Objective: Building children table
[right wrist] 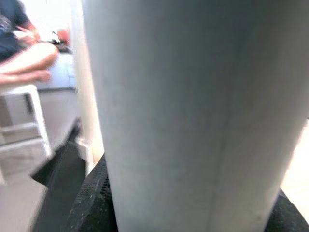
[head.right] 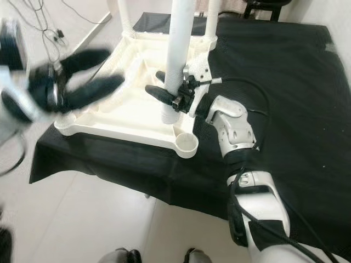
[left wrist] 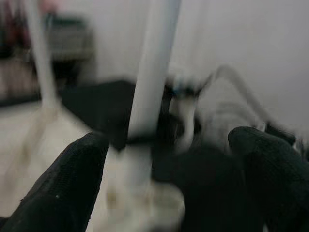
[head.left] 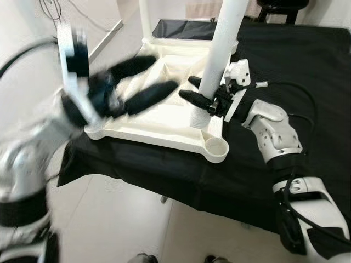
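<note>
Jaws: my right gripper (head.left: 196, 90) clenched around upright table leg (head.left: 222, 52) | left gripper (head.left: 143, 81) released, over tabletop (head.left: 164, 123)

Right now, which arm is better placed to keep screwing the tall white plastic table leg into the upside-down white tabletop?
The right. Its right gripper already clasps the tall white plastic leg low down, near its socket in the overturned white tabletop. The left gripper hovers open over the tabletop, apart from the leg.
</note>
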Robot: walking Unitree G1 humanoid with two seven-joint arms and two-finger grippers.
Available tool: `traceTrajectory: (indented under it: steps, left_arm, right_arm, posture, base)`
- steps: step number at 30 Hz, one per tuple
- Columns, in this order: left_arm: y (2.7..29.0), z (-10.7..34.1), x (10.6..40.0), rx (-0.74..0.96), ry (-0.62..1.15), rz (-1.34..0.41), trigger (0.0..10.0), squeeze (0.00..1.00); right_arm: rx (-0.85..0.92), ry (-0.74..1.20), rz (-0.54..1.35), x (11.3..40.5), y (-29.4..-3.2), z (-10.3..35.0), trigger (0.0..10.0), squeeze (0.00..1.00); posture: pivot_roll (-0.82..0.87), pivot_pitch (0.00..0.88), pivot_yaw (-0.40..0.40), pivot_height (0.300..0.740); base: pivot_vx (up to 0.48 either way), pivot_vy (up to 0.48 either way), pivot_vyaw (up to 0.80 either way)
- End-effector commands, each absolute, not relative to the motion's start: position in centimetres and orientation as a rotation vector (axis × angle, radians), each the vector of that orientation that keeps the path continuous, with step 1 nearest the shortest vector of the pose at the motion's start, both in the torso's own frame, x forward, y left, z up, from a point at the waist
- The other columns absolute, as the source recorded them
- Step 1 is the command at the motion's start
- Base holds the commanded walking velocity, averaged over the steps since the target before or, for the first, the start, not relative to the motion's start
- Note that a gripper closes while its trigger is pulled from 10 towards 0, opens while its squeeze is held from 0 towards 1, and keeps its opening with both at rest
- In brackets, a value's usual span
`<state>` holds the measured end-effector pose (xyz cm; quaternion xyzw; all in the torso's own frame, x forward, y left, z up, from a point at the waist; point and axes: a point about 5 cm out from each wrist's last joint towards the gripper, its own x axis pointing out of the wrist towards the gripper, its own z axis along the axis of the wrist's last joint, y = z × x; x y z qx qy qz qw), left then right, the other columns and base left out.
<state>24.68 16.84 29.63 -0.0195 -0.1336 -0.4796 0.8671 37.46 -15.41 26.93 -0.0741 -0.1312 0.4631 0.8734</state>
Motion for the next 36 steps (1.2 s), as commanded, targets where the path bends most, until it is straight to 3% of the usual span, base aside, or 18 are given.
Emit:
traceTrajectory:
  steps: [1,2,4,6,7,13,14,16,17,18,36]
  left_arm:
    - [17.2,29.8,23.9,0.014,-0.274,-0.955,10.0,1.0]
    - [17.2,29.8,23.9,0.014,-0.274,-0.955,10.0,1.0]
    - [18.3,25.0,20.9,0.09,-0.094,-0.742,10.0,1.0]
    - [18.5,24.2,20.2,0.106,-0.058,-0.706,10.0,1.0]
    - [18.1,23.4,18.8,0.13,-0.01,-0.711,10.0,0.0]
    - [17.2,22.6,16.8,0.142,0.033,-0.719,10.0,0.0]
    - [17.1,22.1,16.5,0.163,0.048,-0.711,10.0,0.0]
    - [17.1,22.1,16.5,0.163,0.048,-0.711,10.0,0.0]
    - [17.2,22.0,16.3,0.18,0.046,-0.692,10.0,0.0]
    - [17.4,22.2,16.4,0.191,0.027,-0.661,10.0,0.0]
    - [18.7,23.0,15.8,0.254,-0.042,-0.544,10.0,0.0]
  right_arm:
    - [-0.149,-0.3,1.014,37.3,-15.0,27.1,0.0,0.0]
    - [-0.149,-0.3,1.014,37.3,-15.0,27.1,0.0,0.0]
    - [-0.166,-0.258,1.17,36.0,-15.7,26.2,0.0,0.0]
    - [-0.174,-0.243,1.2,35.8,-15.8,25.9,0.0,0.0]
    - [-0.186,-0.222,1.226,35.4,-15.8,25.5,0.0,0.0]
    - [-0.202,-0.19,1.288,34.8,-16.1,25.2,0.0,0.0]
    - [-0.209,-0.187,1.291,34.7,-16.2,25.2,2.0,0.0]
    - [-0.209,-0.187,1.291,34.7,-16.2,25.2,2.0,0.0]
    - [-0.219,-0.185,1.287,34.7,-16.3,25.2,7.1,0.0]
    - [-0.222,-0.181,1.277,34.8,-16.5,25.1,10.0,0.0]
    - [-0.169,-0.093,1.385,33.6,-19.0,24.9,10.0,0.0]
  posture:
    - [0.06,0.184,0.027,0.74]
    - [0.06,0.184,0.027,0.74]
    - [0.07,0.231,0.028,0.74]
    - [0.07,0.231,0.028,0.74]
    - [0.08,0.261,0.034,0.74]
    - [0.08,0.281,0.038,0.74]
    - [0.08,0.295,0.04,0.74]
    - [0.08,0.295,0.04,0.74]
    - [0.08,0.303,0.042,0.74]
    - [0.08,0.307,0.043,0.74]
    - [0.08,0.353,0.044,0.74]
  base:
    - [0.0,0.0,0.0]
    - [0.0,0.0,0.0]
    - [0.0,0.0,0.0]
    - [0.0,0.0,0.0]
    - [0.0,0.0,0.0]
    - [0.0,0.0,0.0]
    - [0.0,0.0,0.0]
    - [0.0,0.0,0.0]
    - [0.0,0.0,0.0]
    - [0.0,0.0,0.0]
    - [0.0,0.0,0.0]
